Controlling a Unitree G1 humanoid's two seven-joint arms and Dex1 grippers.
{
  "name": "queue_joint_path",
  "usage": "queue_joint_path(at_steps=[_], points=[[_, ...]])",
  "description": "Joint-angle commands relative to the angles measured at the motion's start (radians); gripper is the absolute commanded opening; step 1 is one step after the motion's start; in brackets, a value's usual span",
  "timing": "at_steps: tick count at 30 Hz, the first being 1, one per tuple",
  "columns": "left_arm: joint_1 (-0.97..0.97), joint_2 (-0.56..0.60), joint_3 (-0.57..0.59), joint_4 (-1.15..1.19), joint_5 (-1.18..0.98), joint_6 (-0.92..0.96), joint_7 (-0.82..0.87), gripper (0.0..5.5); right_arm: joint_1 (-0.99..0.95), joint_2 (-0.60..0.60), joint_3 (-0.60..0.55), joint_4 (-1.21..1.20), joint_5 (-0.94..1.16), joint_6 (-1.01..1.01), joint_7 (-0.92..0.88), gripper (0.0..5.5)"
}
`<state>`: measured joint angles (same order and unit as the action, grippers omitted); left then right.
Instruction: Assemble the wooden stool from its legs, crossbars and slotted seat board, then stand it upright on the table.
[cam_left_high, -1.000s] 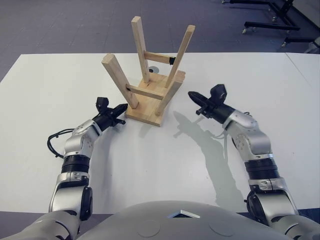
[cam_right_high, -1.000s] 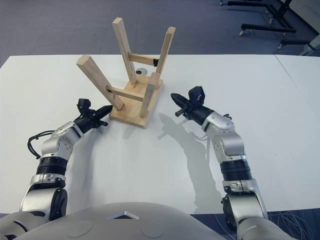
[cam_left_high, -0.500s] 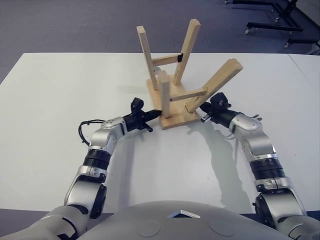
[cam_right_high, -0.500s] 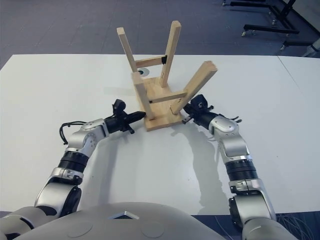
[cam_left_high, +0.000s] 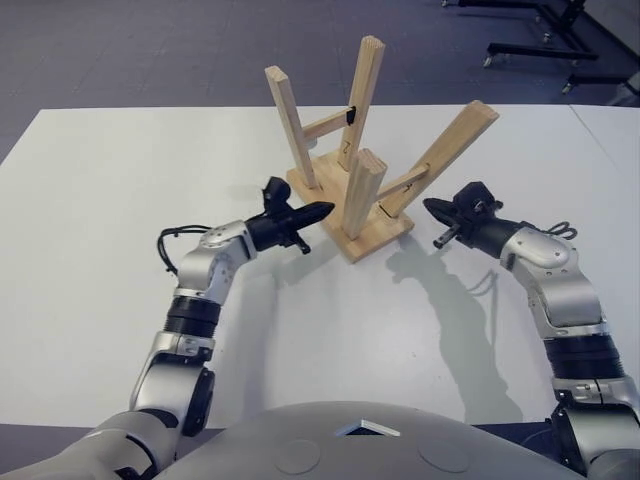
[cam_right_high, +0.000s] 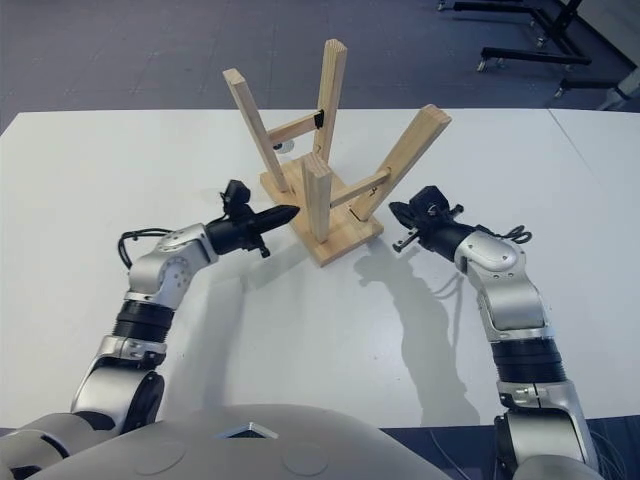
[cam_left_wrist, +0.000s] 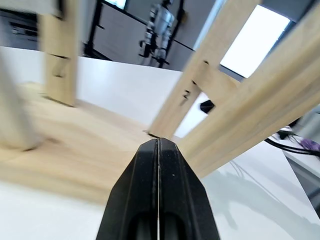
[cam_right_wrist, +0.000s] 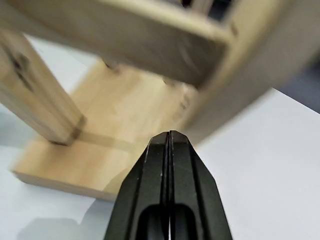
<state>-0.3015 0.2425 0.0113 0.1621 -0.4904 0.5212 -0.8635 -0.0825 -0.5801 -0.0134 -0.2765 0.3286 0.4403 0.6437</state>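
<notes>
Assembly looks done: the pale wooden stool sits upside down on its seat board, upper centre of the white table, my left gripper and right gripper pinched closed, empty, either side; flipping it upright remains.

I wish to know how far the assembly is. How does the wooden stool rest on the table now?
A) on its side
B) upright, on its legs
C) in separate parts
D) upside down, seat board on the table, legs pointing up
D: the seat board lies flat on the table and the legs point upward.
</notes>
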Motion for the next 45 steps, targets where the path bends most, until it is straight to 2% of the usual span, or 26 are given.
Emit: queue_joint_path(at_steps=[1,6,11,15,20,26,30,37,44,45], points=[[0.054,0.090,0.114,-0.057,-0.088,0.073,-0.016,0.01,0.017,-0.003,0.012,-0.147,0.051,0.121,-0.015,0.00],[0.032,0.138,0.137,0.056,-0.033,0.008,0.015,0.01,0.001,0.053,0.103,-0.100,-0.006,0.126,-0.060,0.00],[0.017,0.103,0.100,0.087,0.004,-0.045,0.021,0.01,-0.052,0.163,0.159,0.124,-0.082,-0.011,-0.094,0.00],[0.026,0.093,0.087,0.084,0.011,-0.062,0.020,0.01,-0.072,0.206,0.192,0.183,-0.114,-0.050,-0.092,0.00],[0.030,0.094,0.079,0.092,0.018,-0.076,0.020,0.01,-0.009,0.160,0.224,0.172,-0.156,-0.044,-0.056,0.00],[0.050,0.100,0.090,0.078,0.013,-0.074,0.024,0.01,0.109,0.091,0.127,0.071,-0.122,-0.021,-0.043,0.00],[0.061,0.096,0.094,0.071,0.011,-0.072,0.031,0.00,0.116,0.140,0.092,-0.023,-0.080,0.010,-0.086,0.64],[0.079,0.094,0.094,0.054,0.005,-0.064,0.037,0.00,0.137,0.193,0.153,-0.188,-0.049,0.162,-0.144,1.84],[0.084,0.095,0.090,0.053,0.004,-0.061,0.044,0.00,0.111,0.247,0.176,-0.181,-0.078,0.193,-0.228,3.04],[0.082,0.095,0.089,0.054,0.004,-0.061,0.043,0.00,0.103,0.260,0.174,-0.165,-0.088,0.185,-0.246,3.04]])
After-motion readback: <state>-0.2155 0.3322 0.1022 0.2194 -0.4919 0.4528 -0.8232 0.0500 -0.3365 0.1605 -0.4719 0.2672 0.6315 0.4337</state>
